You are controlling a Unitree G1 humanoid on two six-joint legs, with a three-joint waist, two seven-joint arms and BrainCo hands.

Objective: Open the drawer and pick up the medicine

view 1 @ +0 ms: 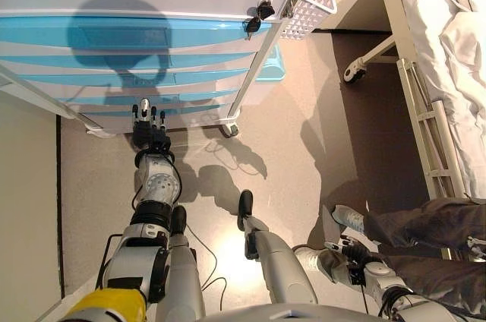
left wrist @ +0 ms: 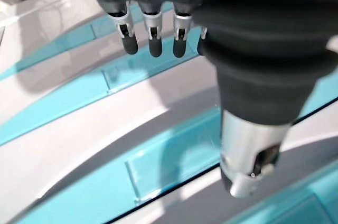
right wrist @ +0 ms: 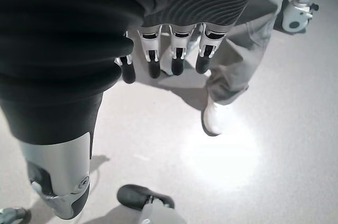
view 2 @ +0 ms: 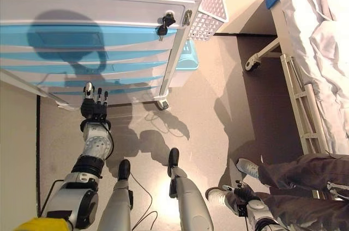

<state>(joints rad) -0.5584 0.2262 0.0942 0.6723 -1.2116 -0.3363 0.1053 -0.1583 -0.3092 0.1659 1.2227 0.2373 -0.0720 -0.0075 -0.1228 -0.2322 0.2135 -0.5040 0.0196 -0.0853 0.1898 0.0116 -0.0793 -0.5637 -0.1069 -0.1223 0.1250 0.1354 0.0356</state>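
Before drawers [view 1: 114,64] (shut) — left hand [view 1: 149,131]

A hospital room or care ward is shown. A white wheeled cart [view 1: 152,3] with shallow blue-fronted drawers [view 1: 121,33] is seen, of the kind used for medicines, with keys [view 1: 257,18] hung in its lock and a white mesh basket [view 1: 310,4] fixed to its side. Beside it, a bed [view 1: 444,41] with a metal side rail [view 1: 429,136], a castor wheel [view 1: 354,71] and white bedding is seen. The floor [view 1: 288,124] is covered in plain, smooth grey sheeting.
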